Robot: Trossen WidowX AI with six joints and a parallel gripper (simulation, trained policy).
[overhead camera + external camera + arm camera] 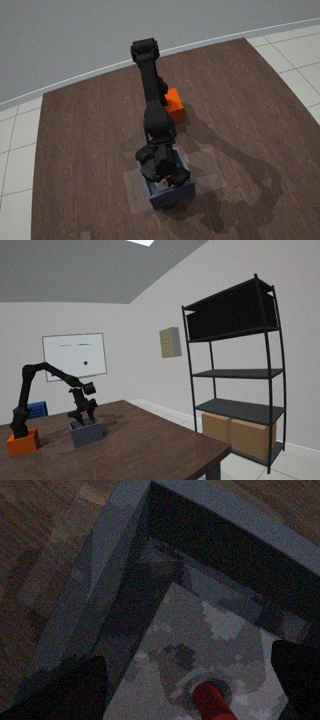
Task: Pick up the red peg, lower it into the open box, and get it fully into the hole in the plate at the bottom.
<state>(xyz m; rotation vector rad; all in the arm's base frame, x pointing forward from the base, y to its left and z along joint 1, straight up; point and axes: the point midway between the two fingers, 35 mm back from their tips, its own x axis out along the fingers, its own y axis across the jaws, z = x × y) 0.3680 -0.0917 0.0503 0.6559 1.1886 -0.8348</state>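
Note:
The red peg [166,177] [212,703] is inside the open blue-grey box [173,195] [87,435] [107,545], leaning somewhat in the wrist view. Its far end is at the ringed hole [223,689] in the pale plate [160,184] [165,615]; dark hole shows to its right. How deep it sits cannot be told, and its near end is cut off by the wrist frame. My gripper [164,182] [88,422] [191,660] is open, with its fingers reaching into the box, wide apart on either side of the peg and not touching it in view.
The orange base block [175,105] [24,442] stands behind the box on the brown table [85,144] [144,446]. The box walls stand close around the fingers. A black shelf rack [270,395] stands beyond the table.

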